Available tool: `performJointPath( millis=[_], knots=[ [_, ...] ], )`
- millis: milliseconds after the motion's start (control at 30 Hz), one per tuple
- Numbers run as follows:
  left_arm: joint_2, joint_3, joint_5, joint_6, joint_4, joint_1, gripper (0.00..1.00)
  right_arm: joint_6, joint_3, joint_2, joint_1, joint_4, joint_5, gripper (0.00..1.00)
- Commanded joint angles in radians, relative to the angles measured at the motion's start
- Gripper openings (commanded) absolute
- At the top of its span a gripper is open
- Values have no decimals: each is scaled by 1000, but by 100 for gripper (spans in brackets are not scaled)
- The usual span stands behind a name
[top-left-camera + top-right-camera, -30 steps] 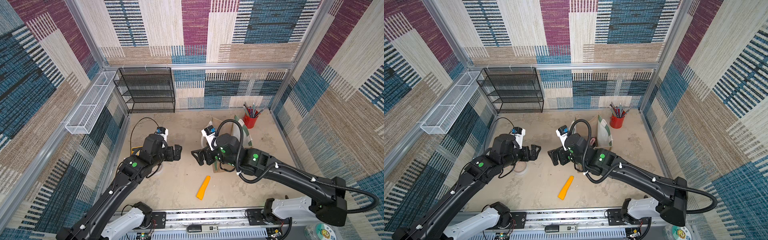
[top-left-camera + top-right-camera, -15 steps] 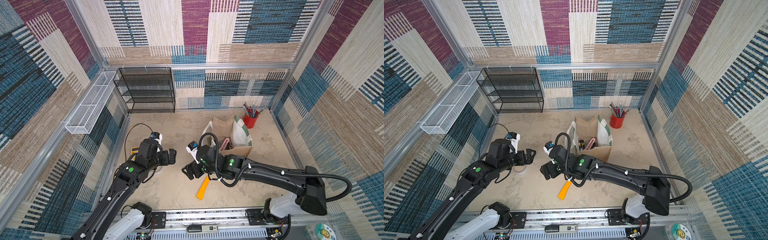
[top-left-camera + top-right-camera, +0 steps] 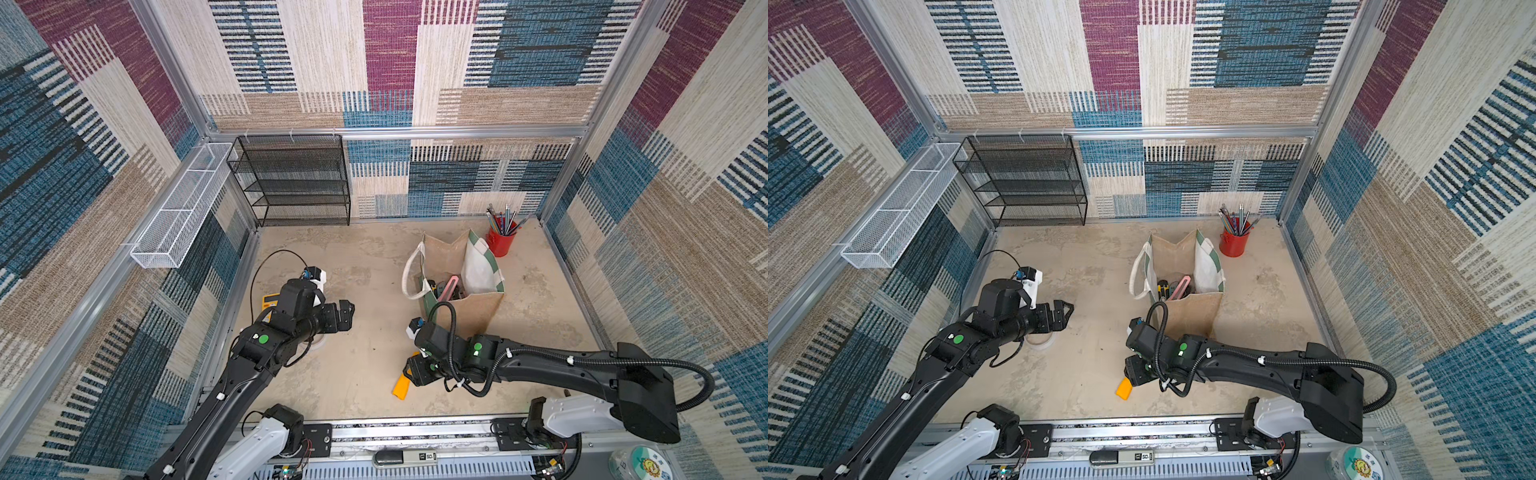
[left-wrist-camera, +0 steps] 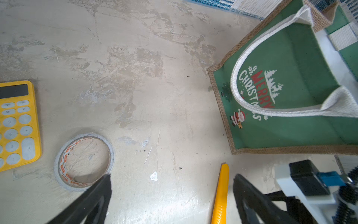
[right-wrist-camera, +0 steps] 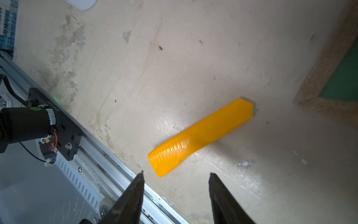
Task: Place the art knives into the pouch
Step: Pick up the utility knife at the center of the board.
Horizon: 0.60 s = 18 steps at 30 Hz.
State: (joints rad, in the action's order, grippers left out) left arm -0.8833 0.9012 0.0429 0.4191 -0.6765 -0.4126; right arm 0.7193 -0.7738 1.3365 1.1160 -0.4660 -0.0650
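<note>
Two tools near the pouch (image 3: 465, 286), both spread, neither grasping.
Art knife (image 5: 199, 135) flat on the surface (image 3: 365, 266) just beside the pouch, right tool (image 5: 176, 186) poised over it, left tool (image 3: 1065, 309) well apart.

- Both top views: high, looking steeply down from the front rail toward the back wall; far off, whole cell in frame. Both show both arms, the pouch (image 3: 473, 307) (image 3: 1192, 316) and the red cup (image 3: 501, 243) (image 3: 1234, 243); the two frames differ only by a small sideways offset.
- Left wrist view: close, looking down on the floor; takes in the calculator (image 4: 16, 124), tape roll (image 4: 84, 162), pouch front (image 4: 290, 124) and knife (image 4: 220, 194).
- Right wrist view: closer still, low over the floor, facing the knife (image 5: 199, 136) and front rail (image 5: 108, 159).
- Shared: the knife shows in all four views (image 3: 402, 386) (image 3: 1124, 389); the pouch corner (image 5: 329, 77) too.
</note>
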Motion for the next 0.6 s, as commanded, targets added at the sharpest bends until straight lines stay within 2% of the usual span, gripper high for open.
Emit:
performJointPath(
  millis=[0, 133, 267, 567],
  knots=[
    [-7, -3, 36, 9, 21, 2, 99, 87, 29, 2, 2, 54, -31, 55],
    [-11, -5, 44, 9, 20, 3, 99, 96, 41, 41, 1, 103, -44, 52],
    [-8, -6, 43, 6, 12, 3, 99, 104, 83, 79, 1, 196, -111, 51],
    [12, -23, 28, 10, 1, 3, 99, 80, 15, 190, 1, 168, -60, 49]
  ],
)
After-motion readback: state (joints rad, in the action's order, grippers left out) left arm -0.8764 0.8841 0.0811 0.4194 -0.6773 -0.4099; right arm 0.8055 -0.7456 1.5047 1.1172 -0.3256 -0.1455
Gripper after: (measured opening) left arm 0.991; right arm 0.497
